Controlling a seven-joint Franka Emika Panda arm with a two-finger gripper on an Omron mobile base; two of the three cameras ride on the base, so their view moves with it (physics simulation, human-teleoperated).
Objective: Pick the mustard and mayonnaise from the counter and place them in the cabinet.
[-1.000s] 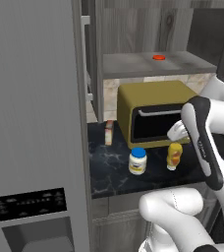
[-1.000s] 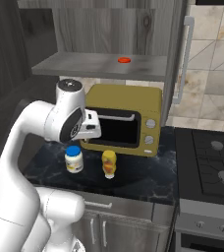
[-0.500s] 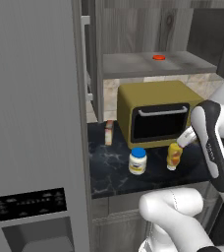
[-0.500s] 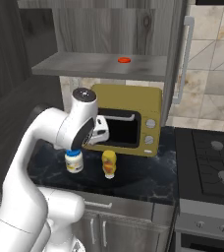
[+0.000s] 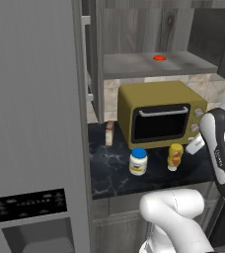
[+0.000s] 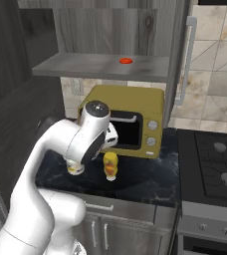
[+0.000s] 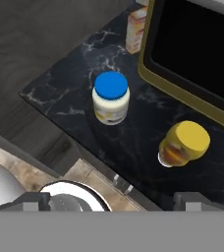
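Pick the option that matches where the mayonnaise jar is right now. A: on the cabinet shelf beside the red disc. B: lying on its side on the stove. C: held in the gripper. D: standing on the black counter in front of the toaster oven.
D: the mayonnaise jar stands upright on the counter in front of the toaster oven, beside the mustard bottle, untouched.

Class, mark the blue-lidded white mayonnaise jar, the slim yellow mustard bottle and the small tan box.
blue-lidded white mayonnaise jar point(image 7: 111, 85), hand view, lid.
slim yellow mustard bottle point(image 7: 192, 139), hand view, cap.
small tan box point(image 5: 109, 133), left base view, front face.
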